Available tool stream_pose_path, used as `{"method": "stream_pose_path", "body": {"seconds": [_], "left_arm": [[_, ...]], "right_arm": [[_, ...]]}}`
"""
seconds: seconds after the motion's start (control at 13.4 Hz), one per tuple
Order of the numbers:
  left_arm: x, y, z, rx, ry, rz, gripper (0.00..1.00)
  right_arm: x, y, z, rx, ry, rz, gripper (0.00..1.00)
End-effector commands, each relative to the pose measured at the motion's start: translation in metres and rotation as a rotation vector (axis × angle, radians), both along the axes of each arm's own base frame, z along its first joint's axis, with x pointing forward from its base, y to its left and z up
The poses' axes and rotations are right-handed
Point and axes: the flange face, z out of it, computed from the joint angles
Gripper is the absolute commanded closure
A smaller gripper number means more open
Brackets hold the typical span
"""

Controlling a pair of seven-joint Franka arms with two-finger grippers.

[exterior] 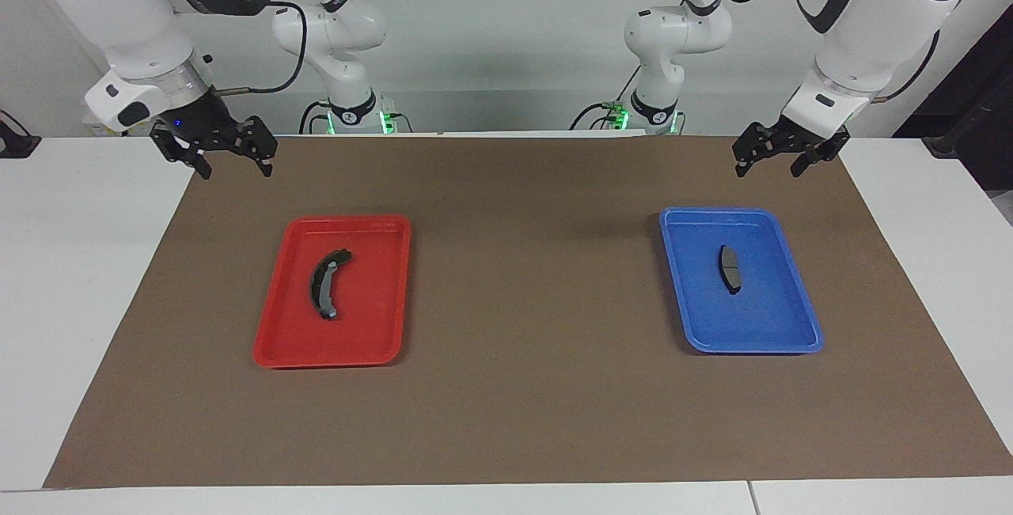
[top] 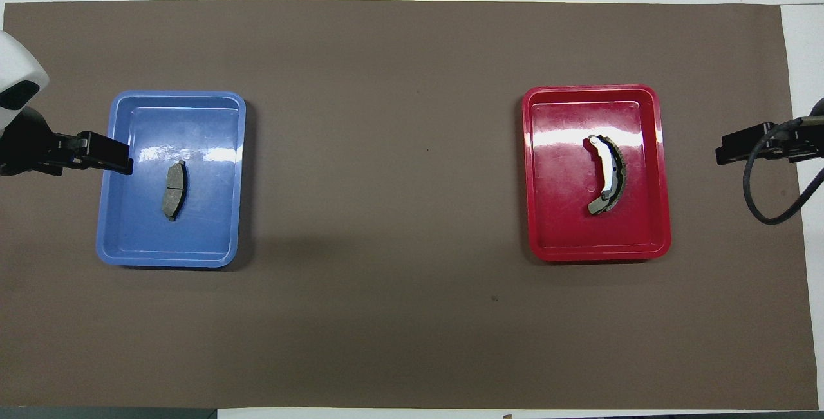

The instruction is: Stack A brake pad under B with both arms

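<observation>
Two empty end effectors, each up in the air near its own tray

The left end effector (exterior: 764, 159) is spread wide and holds nothing; it hangs over the brown mat (exterior: 522, 388) at the outer side edge of the blue tray (exterior: 799, 305). A brake pad (exterior: 730, 268) lies flat in that tray, down and inward from this end effector, with its long side pointing away from the robots (so the left arm looks like the one to pick it up). The right end effector (exterior: 231, 159) is spread wide and empty too, over the mat's edge at the right arm's end of the worktop (exterior: 79, 278). B (exterior: 325, 284) lies curved in the red tray (exterior: 273, 345), its long way also pointing away from the robots. The two trays sit well apart, so nothing is stacked yet.
</observation>
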Motion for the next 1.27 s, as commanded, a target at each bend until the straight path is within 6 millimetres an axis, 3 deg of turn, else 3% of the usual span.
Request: {"method": "stream_pose_path", "body": {"seconds": [0.0, 0.3, 0.6, 1.05, 1.2], "left_arm": [[0.005, 0.008, -0.025, 0.005, -0.021, -0.004, 0.01], [0.007, 0.053, -0.093, -0.003, -0.035, -0.063, 0.02], [0.003, 0.055, -0.163, 0.0, -0.072, -0.058, 0.02], [-0.005, 0.054, -0.241, 0.006, -0.11, -0.054, 0.02], [-0.008, 0.054, -0.26, 0.006, -0.092, -0.053, 0.02]], "right_arm": [[-0.007, -0.003, 0.001, 0.016, -0.002, -0.01, 0.01], [-0.012, -0.001, -0.008, 0.012, 0.003, -0.004, 0.01], [-0.004, 0.012, -0.02, 0.012, -0.003, 0.018, 0.01], [0.023, 0.042, -0.081, 0.008, 0.037, 0.037, 0.01], [0.022, 0.05, -0.113, 0.004, 0.036, 0.018, 0.01]]}}
